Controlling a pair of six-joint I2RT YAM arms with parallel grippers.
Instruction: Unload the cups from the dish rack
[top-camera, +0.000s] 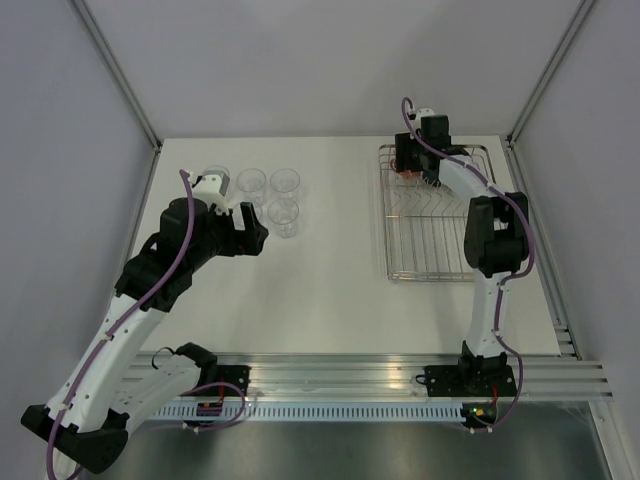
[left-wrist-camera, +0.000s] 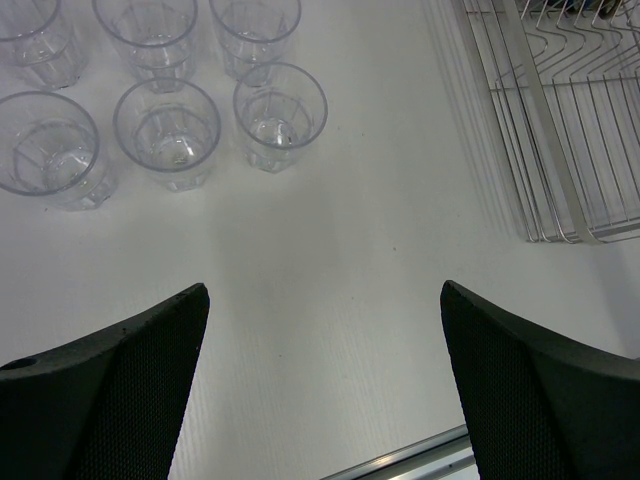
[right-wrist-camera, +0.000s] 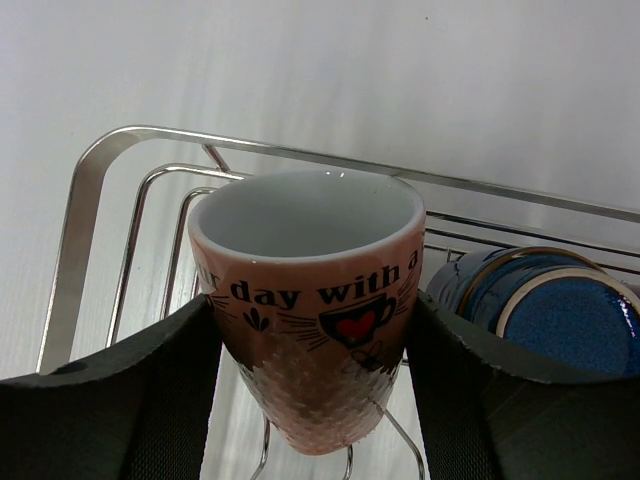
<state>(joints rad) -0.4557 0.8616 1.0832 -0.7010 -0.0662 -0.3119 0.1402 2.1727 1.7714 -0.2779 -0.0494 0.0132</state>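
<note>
The right gripper (right-wrist-camera: 310, 335) is closed around the salmon-orange mug (right-wrist-camera: 310, 300), one dark finger against each side just below the rim. The mug is at the 11 o'clock corner of the dish rack (top-camera: 432, 277), which lies at about 2 o'clock on the table (top-camera: 330, 300). A dark blue mug (right-wrist-camera: 560, 315) lies just beside it at 3 o'clock.

To do this lift well, the mug should probably go straight up until its base clears the upright wires. Only then should it swing toward 9 o'clock, away from the blue mug. Whether the handle is caught on a prong cannot be seen, so a slow start seems wise.

The right arm reaches far forward over the rack, with its wrist bent down onto the corner. The left arm angles toward 1 o'clock. The left gripper (left-wrist-camera: 322, 295) is wide open and empty, hovering above bare table. Six clear glass tumblers (left-wrist-camera: 166, 130) stand upright in two rows at its 11 o'clock.
</note>
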